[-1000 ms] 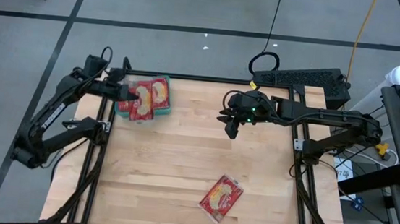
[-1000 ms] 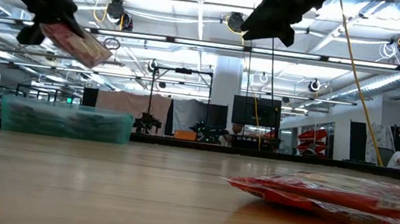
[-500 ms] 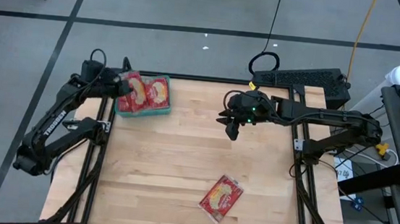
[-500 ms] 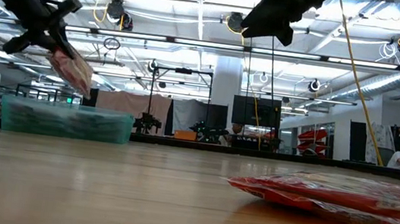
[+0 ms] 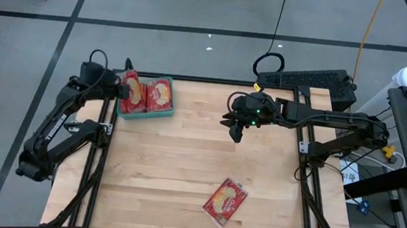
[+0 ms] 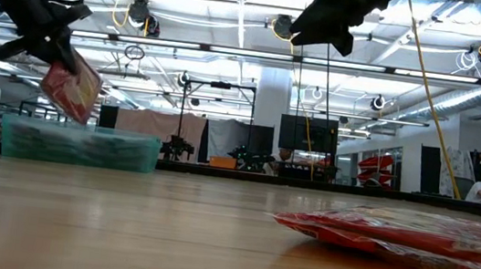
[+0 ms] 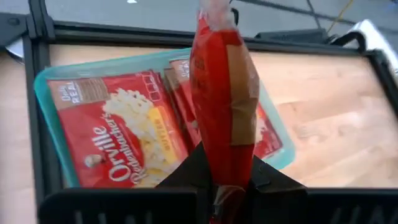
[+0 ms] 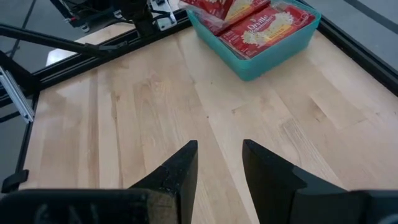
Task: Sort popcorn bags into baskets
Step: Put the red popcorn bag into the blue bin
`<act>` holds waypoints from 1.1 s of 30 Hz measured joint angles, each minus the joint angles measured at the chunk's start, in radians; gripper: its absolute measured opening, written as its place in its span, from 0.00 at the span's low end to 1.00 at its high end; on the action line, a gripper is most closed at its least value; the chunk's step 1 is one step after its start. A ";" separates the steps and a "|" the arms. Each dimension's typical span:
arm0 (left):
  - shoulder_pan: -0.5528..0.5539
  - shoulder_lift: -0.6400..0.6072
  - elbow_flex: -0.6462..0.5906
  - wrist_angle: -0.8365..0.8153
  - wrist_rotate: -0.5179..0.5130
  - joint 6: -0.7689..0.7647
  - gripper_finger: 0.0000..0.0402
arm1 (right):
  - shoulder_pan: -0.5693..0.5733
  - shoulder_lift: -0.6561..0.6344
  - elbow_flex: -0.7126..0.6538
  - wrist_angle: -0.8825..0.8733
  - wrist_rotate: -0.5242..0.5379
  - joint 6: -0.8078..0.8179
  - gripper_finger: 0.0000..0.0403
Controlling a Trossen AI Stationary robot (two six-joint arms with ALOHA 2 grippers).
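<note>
High view: looks straight down from above on the whole wooden table (image 5: 177,163) and both arms.
Low view: sits at table-top height, facing level across the table into the room; the near popcorn bag (image 6: 411,240) lies close to the lens.
Left wrist view: looks closely down into the teal basket (image 7: 46,99).
Right wrist view: looks across the table toward the basket from farther off.
Shared: all four views show the basket; high and low views share the lone bag.
</note>
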 joint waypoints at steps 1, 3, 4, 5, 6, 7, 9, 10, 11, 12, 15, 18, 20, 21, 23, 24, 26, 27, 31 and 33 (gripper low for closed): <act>0.007 0.005 0.000 0.000 0.000 0.025 0.08 | 0.000 0.000 0.000 0.000 0.000 0.000 0.29; 0.021 0.012 0.000 0.000 -0.014 0.071 0.08 | 0.000 0.000 0.000 0.000 0.000 -0.005 0.29; 0.029 0.016 0.000 0.000 -0.015 0.090 0.08 | 0.000 0.000 0.000 0.000 0.000 -0.006 0.29; 0.037 0.019 0.000 0.000 -0.011 0.104 0.08 | 0.000 0.000 0.000 0.000 0.000 -0.007 0.29; 0.044 0.024 0.000 -0.003 -0.003 0.116 0.08 | 0.000 0.000 0.000 0.000 0.000 -0.007 0.29; 0.050 0.027 0.000 -0.010 0.002 0.125 0.08 | 0.000 0.000 0.000 0.000 0.000 -0.007 0.29; 0.058 0.037 0.000 -0.027 0.002 0.144 0.08 | 0.000 0.000 0.000 0.000 0.000 -0.007 0.29; 0.061 0.045 0.000 -0.034 0.001 0.156 0.08 | 0.000 0.000 0.000 0.000 0.000 -0.007 0.29; 0.063 0.054 0.001 -0.040 0.001 0.168 0.08 | 0.000 0.000 0.000 0.000 0.000 -0.007 0.29; 0.065 0.063 0.001 -0.052 0.001 0.180 0.08 | 0.000 0.000 0.000 0.000 0.000 -0.008 0.29; 0.066 0.093 0.001 -0.067 -0.004 0.203 0.08 | 0.000 0.000 0.000 0.000 0.000 -0.003 0.29; 0.066 0.121 0.001 -0.068 -0.005 0.204 0.08 | 0.000 0.000 0.000 0.000 0.000 -0.001 0.29; 0.066 0.135 0.001 -0.068 -0.007 0.206 0.10 | 0.000 0.000 0.000 0.000 0.000 0.003 0.29; 0.066 0.141 0.001 -0.068 -0.018 0.206 0.12 | 0.000 0.000 0.000 0.000 0.000 0.008 0.29; 0.066 0.144 0.001 -0.072 -0.052 0.194 0.17 | 0.000 0.000 0.000 0.000 0.000 0.017 0.29; 0.066 0.143 0.001 -0.074 -0.065 0.191 0.20 | 0.000 0.000 0.000 0.000 0.000 0.022 0.29; 0.066 0.143 0.001 -0.075 -0.083 0.183 0.26 | 0.000 0.000 0.000 0.000 0.000 0.029 0.29; 0.066 0.143 0.001 -0.076 -0.087 0.179 0.29 | 0.000 0.000 0.000 0.000 0.000 0.029 0.29; 0.066 0.143 0.001 -0.076 -0.103 0.171 0.42 | 0.000 0.000 0.000 0.000 0.000 0.029 0.29; 0.066 0.142 0.001 -0.076 -0.117 0.167 0.48 | 0.000 0.000 0.000 0.000 0.000 0.029 0.29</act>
